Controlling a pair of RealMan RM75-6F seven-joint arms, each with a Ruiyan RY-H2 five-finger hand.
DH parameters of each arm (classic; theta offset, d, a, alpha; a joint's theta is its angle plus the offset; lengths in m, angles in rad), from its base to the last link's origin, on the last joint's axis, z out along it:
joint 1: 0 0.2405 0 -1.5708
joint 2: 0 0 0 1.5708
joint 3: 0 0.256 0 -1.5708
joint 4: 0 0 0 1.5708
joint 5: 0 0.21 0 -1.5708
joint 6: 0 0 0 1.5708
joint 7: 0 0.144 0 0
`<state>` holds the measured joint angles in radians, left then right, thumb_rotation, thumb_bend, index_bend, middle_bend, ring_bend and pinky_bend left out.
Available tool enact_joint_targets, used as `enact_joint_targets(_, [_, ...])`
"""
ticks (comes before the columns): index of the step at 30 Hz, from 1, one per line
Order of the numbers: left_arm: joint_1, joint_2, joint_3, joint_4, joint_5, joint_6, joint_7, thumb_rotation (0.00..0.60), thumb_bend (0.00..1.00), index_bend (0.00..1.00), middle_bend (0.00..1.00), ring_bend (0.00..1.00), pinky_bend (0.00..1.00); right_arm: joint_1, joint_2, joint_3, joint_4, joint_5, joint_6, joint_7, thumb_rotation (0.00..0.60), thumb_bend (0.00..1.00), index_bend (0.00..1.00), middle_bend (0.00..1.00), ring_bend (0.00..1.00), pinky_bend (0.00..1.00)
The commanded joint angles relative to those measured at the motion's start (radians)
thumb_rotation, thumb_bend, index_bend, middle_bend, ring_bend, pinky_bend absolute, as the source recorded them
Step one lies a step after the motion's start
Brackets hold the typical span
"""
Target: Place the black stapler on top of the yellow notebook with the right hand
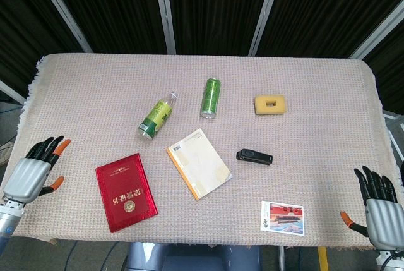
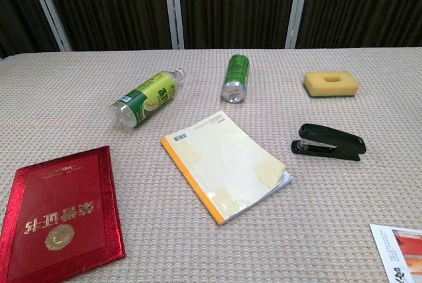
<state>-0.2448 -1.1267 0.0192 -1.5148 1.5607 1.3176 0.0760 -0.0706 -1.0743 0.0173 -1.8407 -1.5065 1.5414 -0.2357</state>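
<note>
Since nothing's been grabbed yet, both hands are parked at the near table corners: right hand [image 1: 380, 208] empty with fingers spread, left hand [image 1: 31, 173] same deal. That black stapler [image 1: 254, 156] lies flat on the cloth just right of the yellow notebook [image 1: 199, 163], close but not touching. Handy layout for a right-side reach, I'd say. Notebook lies flat, cover up, so it should take the stapler fine, though its corner curls a bit.
</note>
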Motion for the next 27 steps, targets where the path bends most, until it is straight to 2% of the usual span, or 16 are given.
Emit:
enact_joint_targets(1, [0.004,0.002,0.001,-0.002,-0.002,0.004,0.000,0.600,0.31,0.00,0.00,0.00,0.12,0.004,-0.005,-0.004,0.000,-0.003,-0.006,-0.011,0.600,0.16,0.00,0.00,0.00,0.00])
enact_joint_targets(10, [0.015,0.003,0.007,-0.014,0.001,0.017,0.025,0.600,0.31,0.00,0.00,0.00,0.12,0.013,-0.008,-0.014,0.001,-0.019,-0.021,-0.011,0.600,0.16,0.00,0.00,0.00,0.00])
enact_joint_targets(15, [0.013,0.000,0.002,-0.018,-0.003,0.016,0.035,0.600,0.31,0.00,0.00,0.00,0.12,0.061,-0.050,-0.017,0.013,-0.033,-0.100,-0.017,0.600,0.16,0.01,0.00,0.00,0.00])
enact_joint_targets(20, [0.004,-0.017,-0.007,-0.003,0.002,0.017,0.035,0.600,0.31,0.00,0.00,0.00,0.12,0.138,-0.151,0.016,0.049,0.002,-0.199,-0.110,0.600,0.16,0.07,0.02,0.00,0.03])
enact_joint_targets(27, [0.002,-0.046,-0.017,0.039,0.007,0.032,0.019,0.600,0.31,0.00,0.00,0.00,0.12,0.226,-0.304,0.079,0.103,0.081,-0.282,-0.221,0.600,0.16,0.09,0.06,0.00,0.03])
